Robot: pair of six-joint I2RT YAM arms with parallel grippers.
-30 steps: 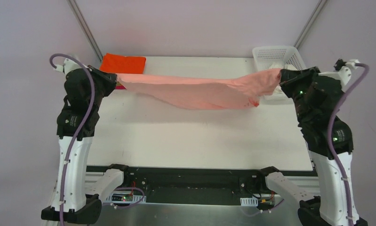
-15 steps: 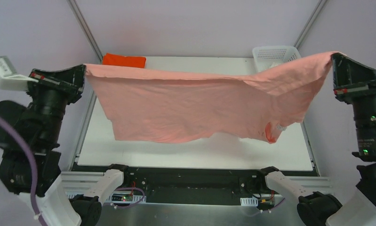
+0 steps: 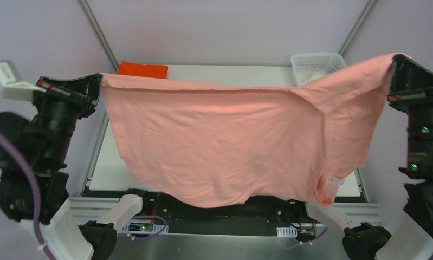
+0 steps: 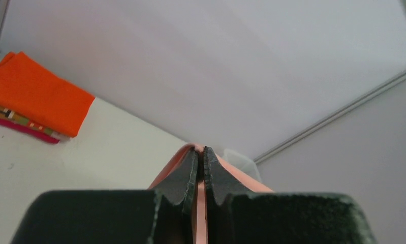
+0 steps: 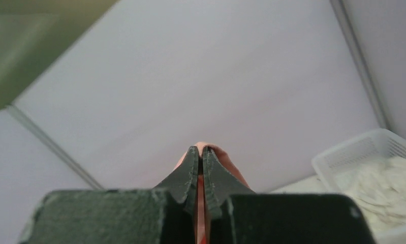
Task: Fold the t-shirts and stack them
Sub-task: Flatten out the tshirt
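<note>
Above the table [image 3: 103, 168], pink shirt [image 3: 230, 141] hangs spread

Left gripper [image 4: 200, 155] clenches one top corner, right gripper [image 5: 200, 152] the other. Shirt is off the table. Orange shirt [image 3: 142, 69] lies folded at far left corner, basket [image 3: 317, 60] far right.

Right end effector [image 5: 200, 152] pinching salmon t-shirt [image 5: 226, 168], white basket [image 5: 343, 160] beside

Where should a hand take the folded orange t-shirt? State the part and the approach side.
Pinch the orange t-shirt at its edge facing the middle of the table, coming in low from that side. It lies flat on a stack by the back wall, so only that edge seems open. Likely the left hand, once it releases the salmon t-shirt.
</note>
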